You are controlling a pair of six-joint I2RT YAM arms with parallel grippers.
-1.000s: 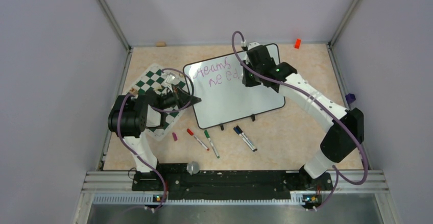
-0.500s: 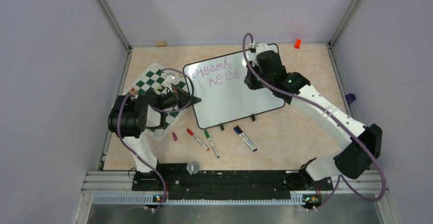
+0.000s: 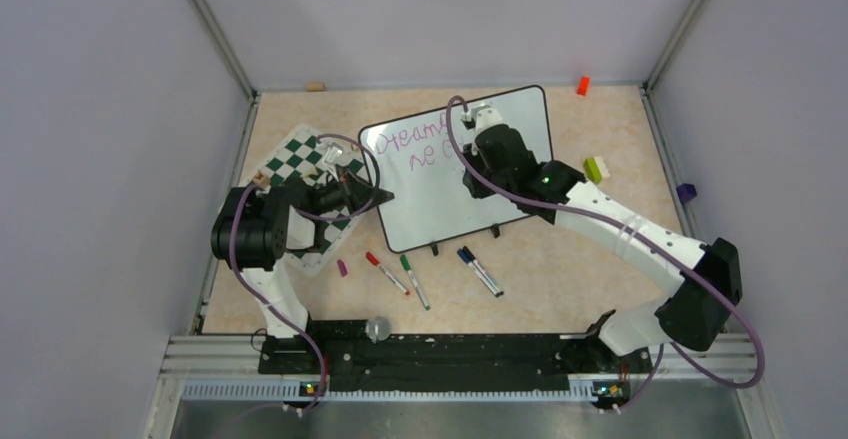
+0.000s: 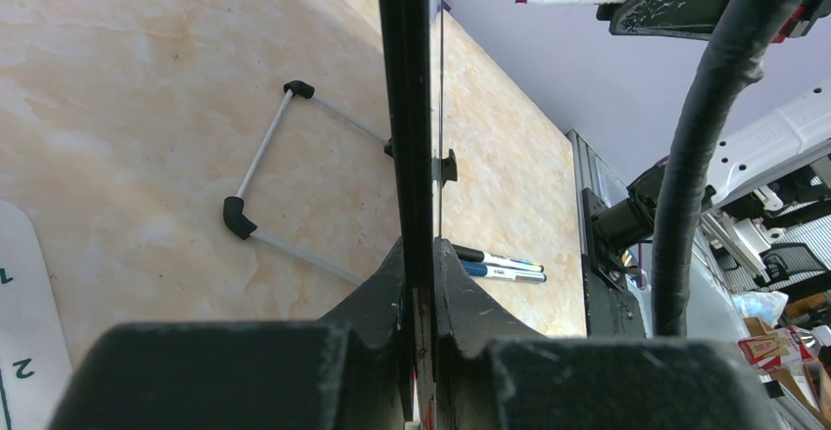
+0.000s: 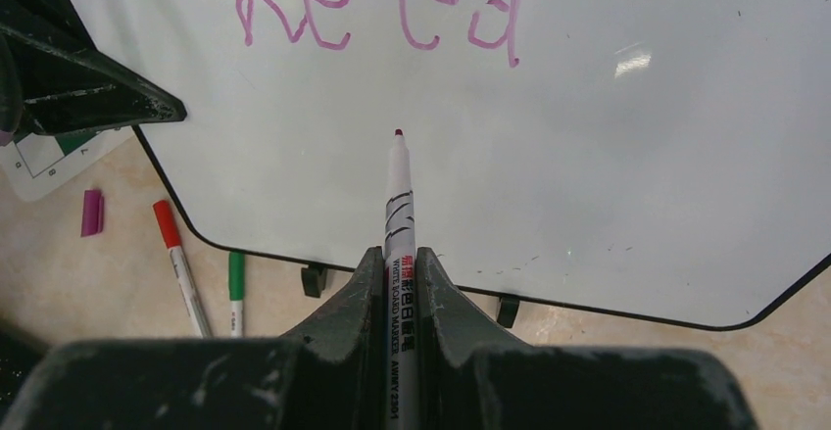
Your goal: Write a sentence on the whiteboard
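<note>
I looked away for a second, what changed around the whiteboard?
The right gripper, shut on the marker, shifted a little toward the whiteboard's near edge to just below the sentence, uncovering a yellow-green block. The left gripper stays clamped on the board's left edge.

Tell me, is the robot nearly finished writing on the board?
Not yet, it seems. Done: the sentence reads "Dreams need" in pink on the whiteboard. In hand: the right gripper is shut on the marker, tip aimed at the blank part below "need", while the left gripper clamps the board's edge. Left: probably more words, since most of the board is bare.
</note>
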